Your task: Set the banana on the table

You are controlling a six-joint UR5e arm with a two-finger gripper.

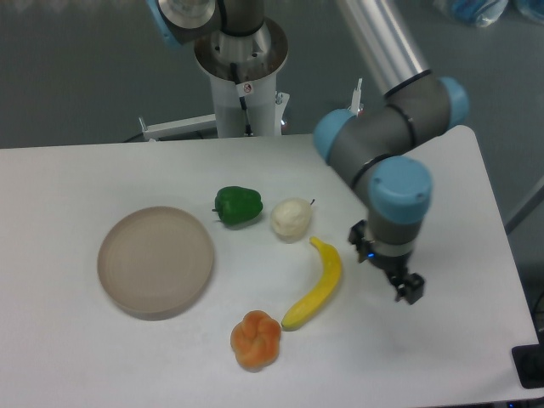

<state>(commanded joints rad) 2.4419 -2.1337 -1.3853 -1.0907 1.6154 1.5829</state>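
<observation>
The banana (pixel 316 286) is lying flat on the white worktop (pixel 76 357), apart from the round beige plate (pixel 155 261). Its lower tip is sitting just beside the orange knotted bun (pixel 256 340); its upper tip is pointing toward the white garlic bulb (pixel 291 218), next to a green pepper (pixel 237 206). The gripper (pixel 408 288) is hovering to the banana's right, holding nothing; its jaws are standing wide open.
</observation>
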